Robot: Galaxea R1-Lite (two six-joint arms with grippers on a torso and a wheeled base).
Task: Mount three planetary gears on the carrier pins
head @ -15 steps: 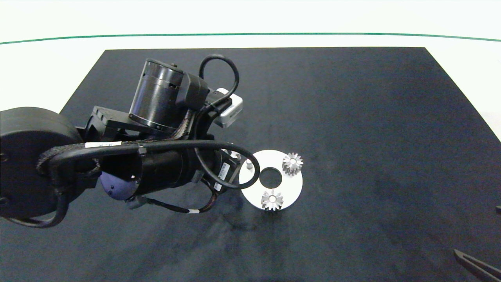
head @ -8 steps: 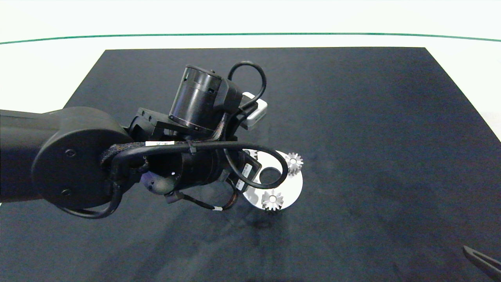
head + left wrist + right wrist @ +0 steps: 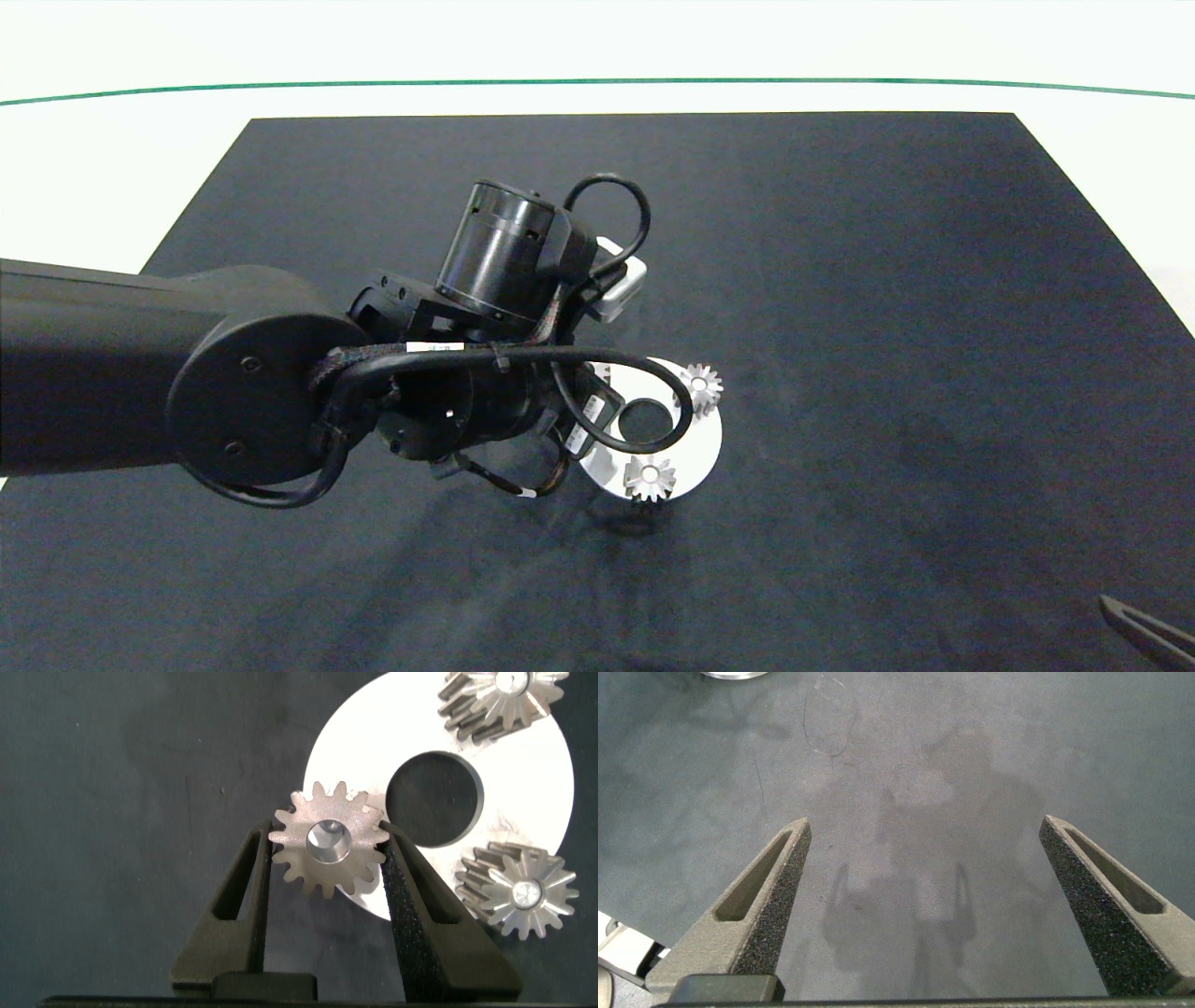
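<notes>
The left wrist view shows my left gripper (image 3: 327,843) shut on a small silver gear (image 3: 329,870), held flat over the edge of the white carrier disc (image 3: 542,793). Whether this gear sits on a pin I cannot tell; the third pin is hidden beneath it. Two more gears (image 3: 505,695) (image 3: 523,891) sit on their pins on the disc. From above, the left arm covers the disc's left side (image 3: 695,448), and the two seated gears (image 3: 698,385) (image 3: 649,477) show beside it. My right gripper (image 3: 924,826) hangs open over bare mat, with nothing between its fingers.
A black mat (image 3: 887,280) covers the white table, whose far side carries a green line (image 3: 597,81). One finger of the right gripper (image 3: 1146,630) pokes in at the near right corner, far from the disc.
The left arm has swung right and lowered over the disc's left side, covering the bare pin seen before. The right finger slipped slightly further out of the corner.
</notes>
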